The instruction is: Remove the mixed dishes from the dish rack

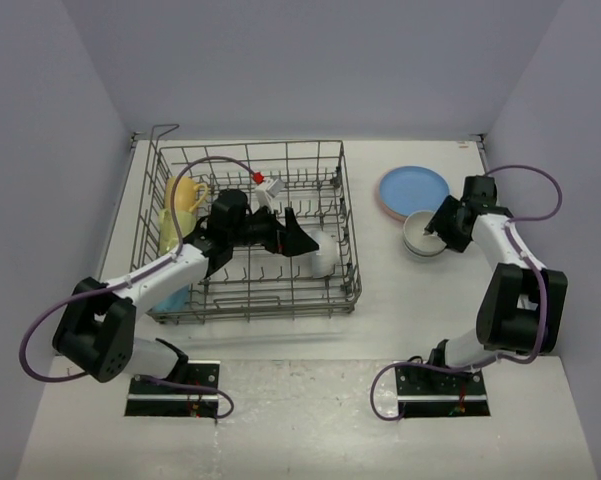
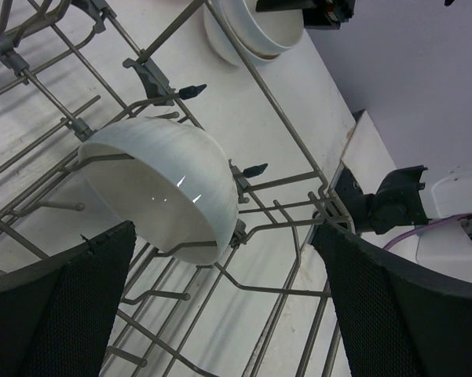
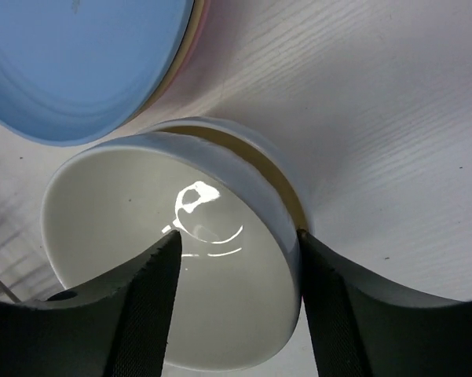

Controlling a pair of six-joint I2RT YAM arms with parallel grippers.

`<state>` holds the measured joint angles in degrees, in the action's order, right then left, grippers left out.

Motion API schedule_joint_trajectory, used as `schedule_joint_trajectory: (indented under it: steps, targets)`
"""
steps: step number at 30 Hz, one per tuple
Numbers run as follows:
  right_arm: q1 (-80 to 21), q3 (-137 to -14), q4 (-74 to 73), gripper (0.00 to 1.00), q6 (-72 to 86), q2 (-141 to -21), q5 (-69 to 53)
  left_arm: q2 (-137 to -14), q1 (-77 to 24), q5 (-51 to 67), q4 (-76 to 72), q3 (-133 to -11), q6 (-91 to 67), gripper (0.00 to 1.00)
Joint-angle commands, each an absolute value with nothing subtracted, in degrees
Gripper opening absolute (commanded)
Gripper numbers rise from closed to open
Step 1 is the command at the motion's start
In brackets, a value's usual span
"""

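Observation:
The grey wire dish rack [image 1: 348, 200] stands at the left. Inside it a white bowl [image 1: 323, 252] lies tilted on its side against the tines [image 2: 161, 184]. My left gripper [image 1: 300, 237] is open inside the rack, just short of this bowl [image 2: 220, 236]. Two yellow mugs [image 1: 185, 195] and a light-blue mug [image 1: 175, 297] sit at the rack's left side. On the table at the right, a blue plate [image 1: 414, 187] tops a stack, with stacked white bowls [image 1: 420, 238] beside it. My right gripper [image 3: 237, 236] is open, straddling the top bowl's rim [image 3: 243, 169], one finger inside, one outside.
The blue plate [image 3: 71, 63] lies on pink and orange plates just behind the bowls. The rack's wire wall [image 2: 298, 149] runs between my left gripper and the stacked bowls [image 2: 259, 27]. White walls close in the table at the back and sides.

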<state>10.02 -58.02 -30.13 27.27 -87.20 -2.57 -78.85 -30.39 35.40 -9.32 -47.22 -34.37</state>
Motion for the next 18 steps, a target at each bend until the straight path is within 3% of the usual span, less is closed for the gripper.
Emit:
schedule_joint_trajectory:
  steps: [1,4,11,15,18]
  targets:
    - [10.20,-59.76,-29.62,0.62,26.98,-84.12,-3.16,-80.33,-30.32,37.09,-12.48,-47.55,-35.16,1.00]
    - [9.85,-60.90,-31.55,0.74,27.51,-80.34,-3.69,-81.82,-30.41,37.88,-12.65,-47.99,-35.33,1.00]
    - [8.00,-63.63,-37.70,0.80,29.36,-71.82,1.84,-84.29,-30.85,39.37,-14.32,-48.16,-35.86,1.00]
    - [2.30,-64.42,-37.88,0.81,29.09,-67.86,0.53,-86.74,-31.02,41.30,-17.39,-48.60,-37.44,1.00]
    - [-7.52,-65.13,-35.78,0.82,29.44,-67.85,-3.41,-88.85,-31.29,42.89,-20.29,-48.52,-39.02,1.00]
